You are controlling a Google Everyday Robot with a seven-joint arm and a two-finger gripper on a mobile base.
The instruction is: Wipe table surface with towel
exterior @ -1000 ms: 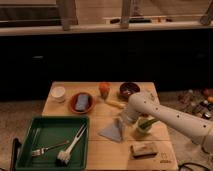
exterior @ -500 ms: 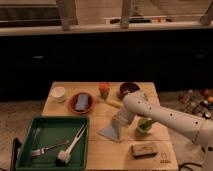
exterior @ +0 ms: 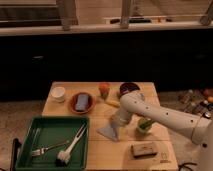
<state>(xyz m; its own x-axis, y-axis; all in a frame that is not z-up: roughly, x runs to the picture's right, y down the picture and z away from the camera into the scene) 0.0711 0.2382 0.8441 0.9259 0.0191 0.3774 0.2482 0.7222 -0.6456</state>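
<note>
A grey towel (exterior: 109, 131) lies on the light wooden table (exterior: 97, 155), spread in a wedge near the table's middle. My white arm reaches in from the right, and the gripper (exterior: 118, 121) presses down on the towel's upper right end. The towel's upper part is hidden under the gripper.
A green tray (exterior: 30, 141) with a fork and a brush sits at the front left. A white cup (exterior: 59, 93), a red plate with a blue sponge (exterior: 82, 102), an orange (exterior: 104, 88), a dark bowl (exterior: 129, 89), a banana (exterior: 113, 104), a green cup (exterior: 145, 125) and a brown block (exterior: 144, 149) stand around.
The gripper has moved slightly to the left, and the towel has stayed in place.
</note>
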